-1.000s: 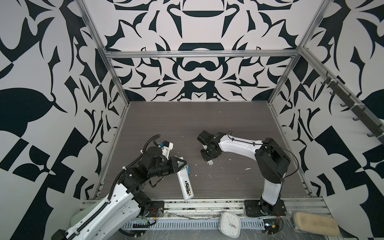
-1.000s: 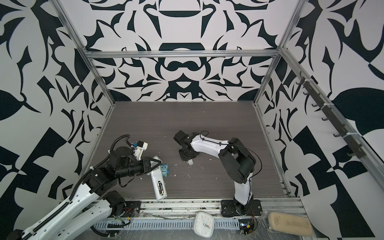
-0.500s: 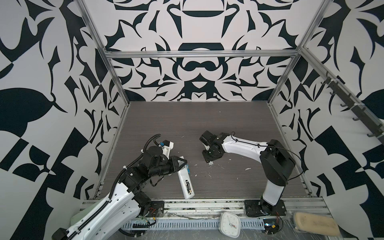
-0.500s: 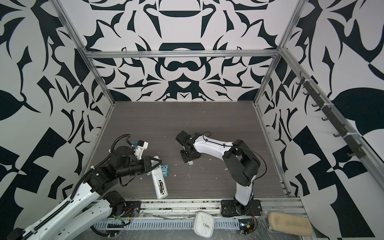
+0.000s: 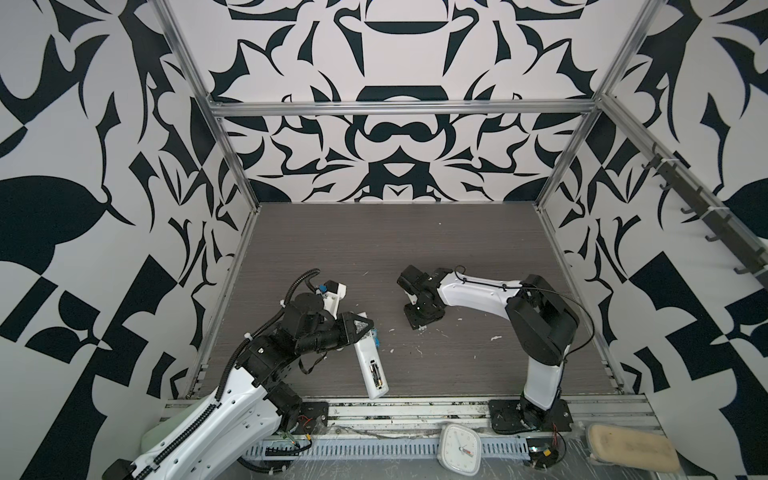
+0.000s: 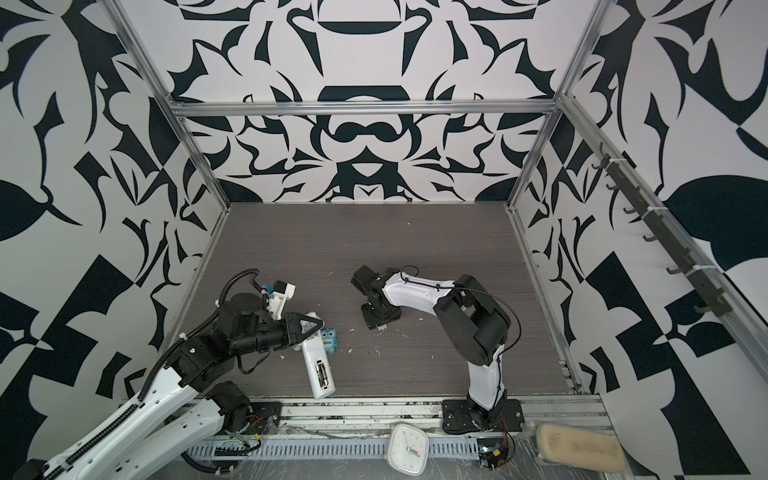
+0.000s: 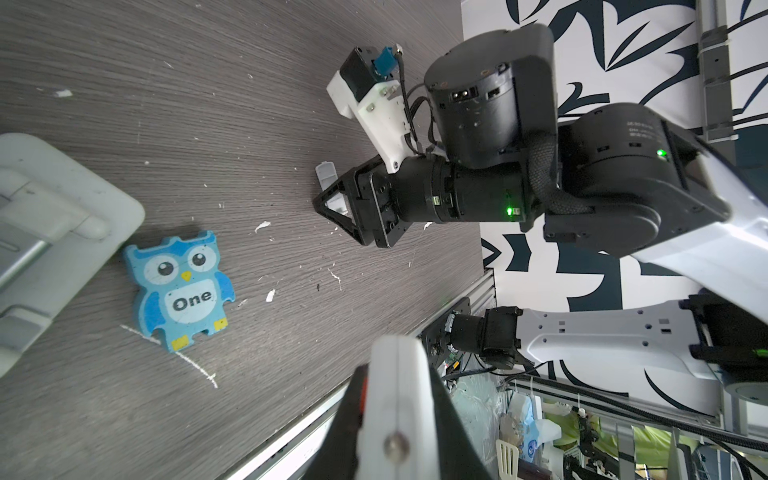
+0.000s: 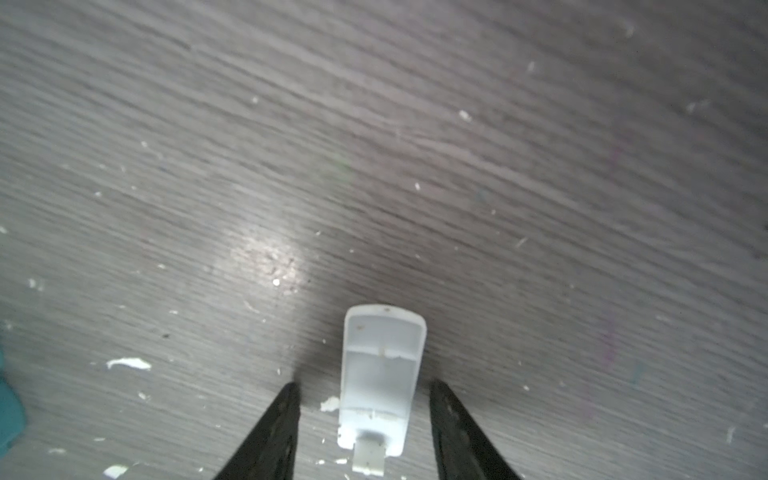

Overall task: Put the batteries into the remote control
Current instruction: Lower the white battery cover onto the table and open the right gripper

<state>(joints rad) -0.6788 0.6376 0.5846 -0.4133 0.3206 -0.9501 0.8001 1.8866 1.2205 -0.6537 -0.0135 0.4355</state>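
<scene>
Your left claw (image 5: 368, 329) is clenched on the long slim white plastic remote control (image 5: 366, 360) — pinching it close to its far end, over the near-left part of the dark grey wood-grain table (image 5: 415, 249). From there the remote control runs toward the near side, and its near end almost reaches the table's near edge. Its back faces up with the compartment uncovered. In both top views you see the small dark cylindrical batteries (image 6: 321, 371) with gold bands lying inside it, toward that near end. In the left wrist view the remote control's white edge sits squeezed between the two black fingers (image 7: 449, 424).

Just right of the remote control, beside your left claw, lies the small flat blue owl figure (image 7: 180, 291) with "One" printed on its belly, face up on the table. Whether it touches the remote control you cannot tell.

Over to the middle of the table: your right claw (image 8: 361, 384) points down at the surface and stands released, its black fingers spread. Between them lies the small white plastic battery cover (image 8: 380, 374), hollow side up, resting on the wood. There's a clear gap on one side of it and a narrower one on the other — nothing gripped. White flecks (image 8: 129, 364) litter the table around it. The two claws are well apart.
</scene>
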